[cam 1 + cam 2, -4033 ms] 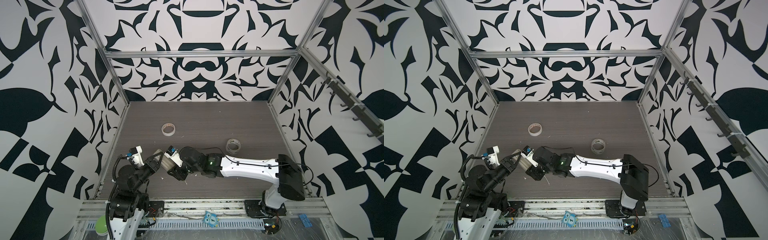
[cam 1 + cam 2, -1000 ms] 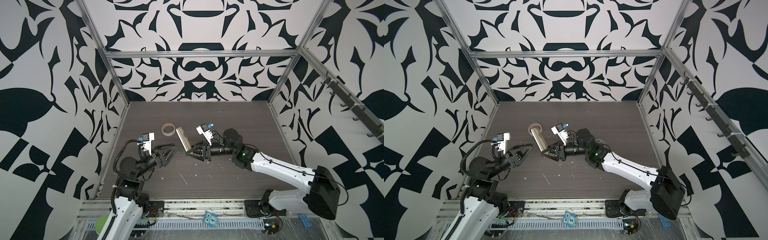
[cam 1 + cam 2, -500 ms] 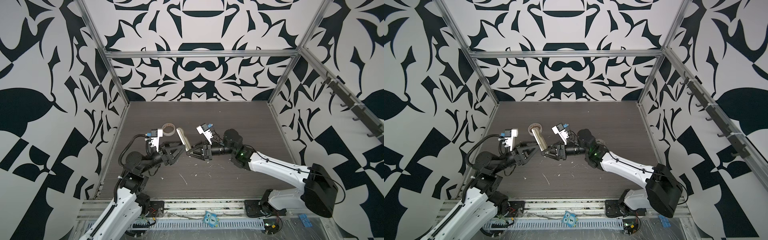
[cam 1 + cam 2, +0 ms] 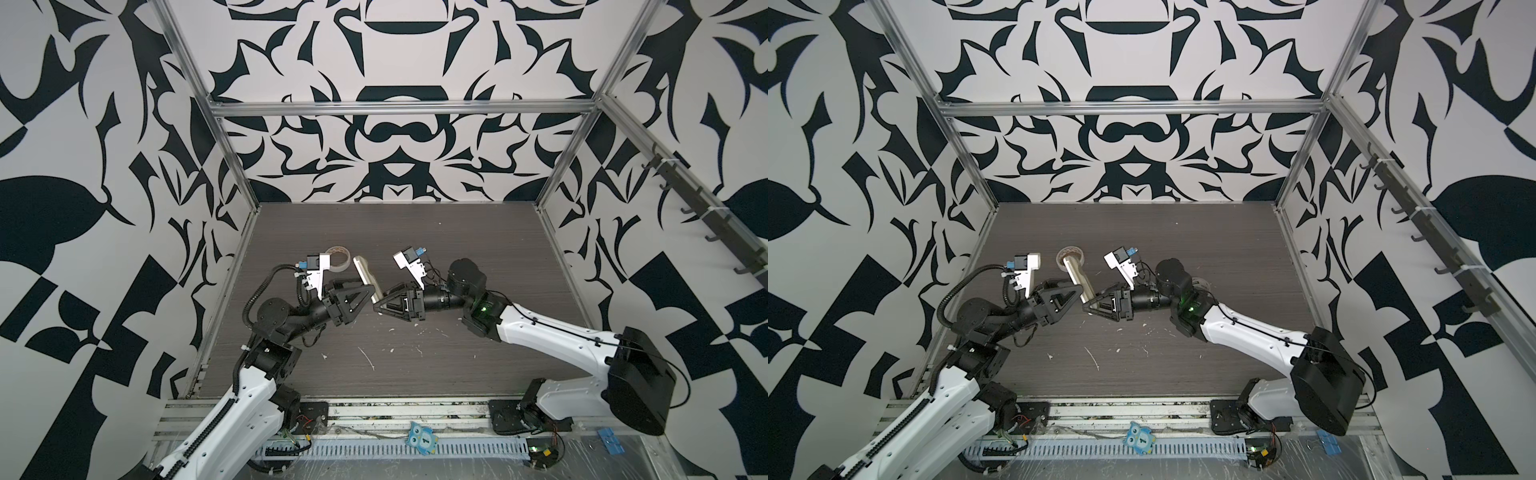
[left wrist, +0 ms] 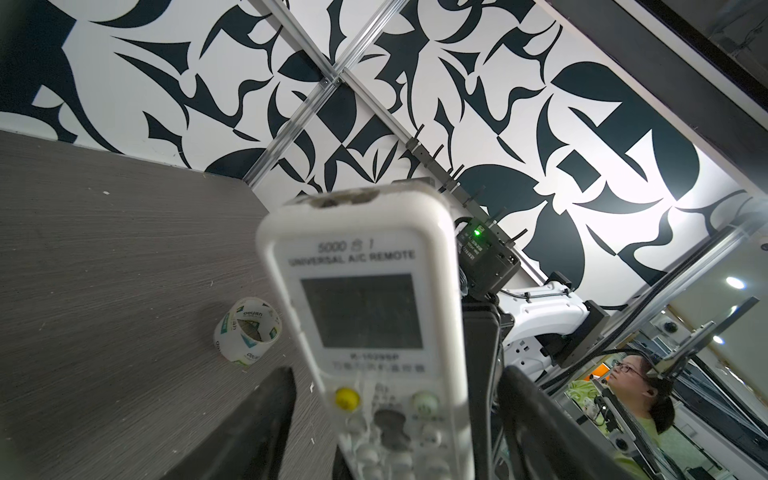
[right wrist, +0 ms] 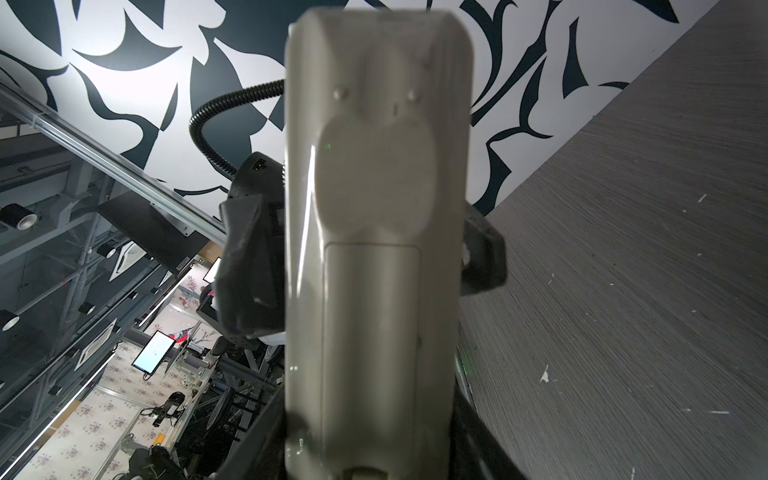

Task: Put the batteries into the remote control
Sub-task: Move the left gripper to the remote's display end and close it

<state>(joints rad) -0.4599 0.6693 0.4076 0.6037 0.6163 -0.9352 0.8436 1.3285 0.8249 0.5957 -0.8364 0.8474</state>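
1. Remote control (image 4: 365, 276) is up off the table (image 4: 478, 249), slightly toward 10 o'clock of its centre, top end leaning to 11 o'clock, near a tape roll (image 5: 237, 340).
2. Right end effector (image 4: 1090, 305), on the 3 o'clock side, pinches its lower end.
3. Left end effector (image 5: 397, 390), on the 8 o'clock side, stands spread astride the button face; contact is unclear.
4. Battery cover (image 6: 370, 332) on the back looks shut; no batteries show.
5. Step, I judge: a 2-handed hold before opening. Next: a square squeeze on the sides, then sliding the cover off.
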